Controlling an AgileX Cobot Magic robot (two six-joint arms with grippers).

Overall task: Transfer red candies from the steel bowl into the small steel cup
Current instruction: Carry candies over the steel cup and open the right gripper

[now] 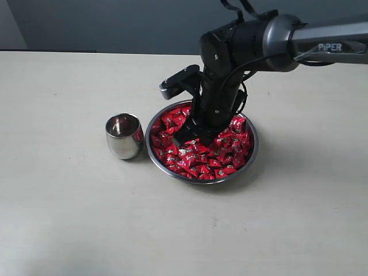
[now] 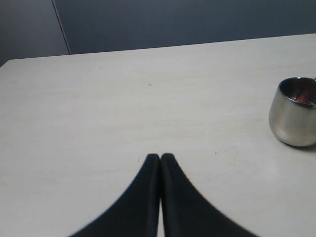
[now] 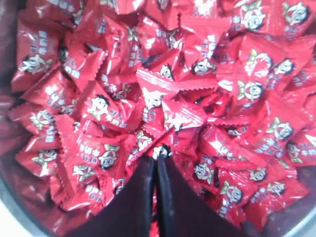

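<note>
The steel bowl (image 1: 198, 179) sits mid-table, heaped with red candies (image 1: 201, 158). My right gripper (image 1: 185, 138) reaches down into the heap. In the right wrist view its jaws (image 3: 158, 157) are shut, pinching the wrapper of one red candy (image 3: 165, 143) at the surface of the pile (image 3: 98, 108). The small steel cup (image 1: 123, 137) stands upright just left of the bowl. It also shows in the left wrist view (image 2: 294, 118), with some red inside that may be candy or reflection. My left gripper (image 2: 160, 157) is shut and empty over bare table, apart from the cup.
The pale table (image 1: 69, 218) spreads all around the bowl and cup. The right arm (image 1: 310, 43) comes in from the upper right, above the bowl. A dark wall (image 2: 173, 22) stands behind the table's far edge.
</note>
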